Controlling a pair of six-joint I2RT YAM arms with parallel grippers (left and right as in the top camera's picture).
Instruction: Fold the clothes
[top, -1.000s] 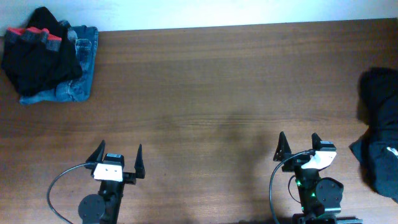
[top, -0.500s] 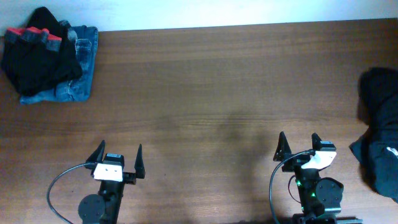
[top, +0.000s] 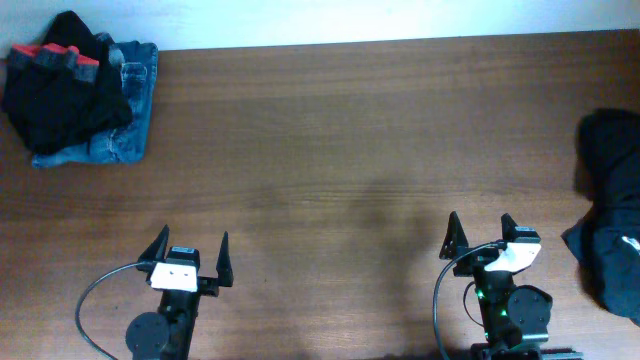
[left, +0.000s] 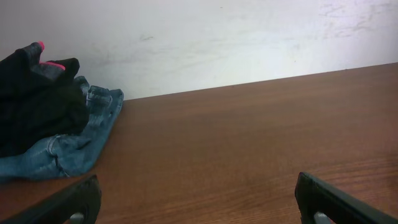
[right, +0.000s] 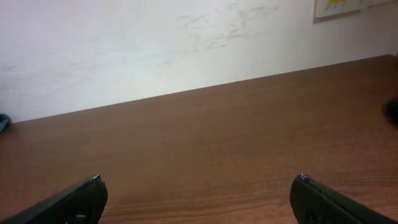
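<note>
A folded pile of clothes lies at the table's far left corner: a black garment with red trim (top: 62, 85) on top of blue denim jeans (top: 125, 140). The left wrist view shows the same black garment (left: 34, 99) and jeans (left: 68, 149) at its left edge. A crumpled dark garment (top: 610, 225) lies at the right edge, partly cut off. My left gripper (top: 189, 250) stands open near the front edge, nothing between its fingers. My right gripper (top: 479, 232) is open too, empty, left of the dark garment. Each wrist view shows its own gripper, left (left: 198, 190) and right (right: 198, 186), wide apart over bare wood.
The brown wooden table (top: 340, 150) stretches between the two piles. A white wall (right: 155, 43) runs along its far edge. Black cables (top: 95, 300) loop beside each arm base at the front.
</note>
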